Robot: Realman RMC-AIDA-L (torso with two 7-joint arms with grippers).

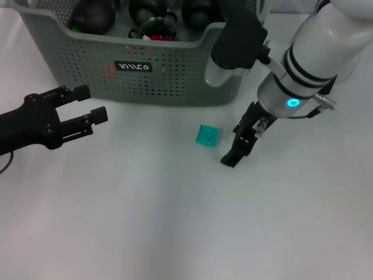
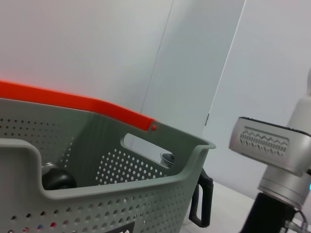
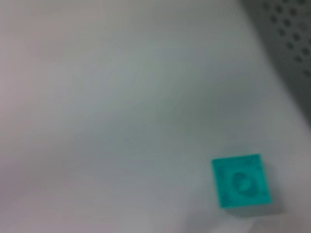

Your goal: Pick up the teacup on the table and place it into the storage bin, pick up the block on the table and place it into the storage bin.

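Note:
The teal block (image 1: 207,135) lies on the white table in front of the storage bin (image 1: 175,81), a grey-green perforated basket with a black label. My right gripper (image 1: 234,146) is just right of the block, fingers angled down to the table, open and holding nothing. In the right wrist view the block (image 3: 240,180) rests near the bin wall (image 3: 286,48). A small glass cup (image 1: 154,29), possibly the teacup, sits inside the bin. My left gripper (image 1: 93,104) hovers open at the left, in front of the bin.
Dark round pots (image 1: 93,17) fill the back of the bin. The left wrist view shows the bin's wall (image 2: 97,208), its orange far rim (image 2: 73,99), a black handle (image 2: 204,199) beside its corner, and my right arm (image 2: 272,150). White table stretches in front.

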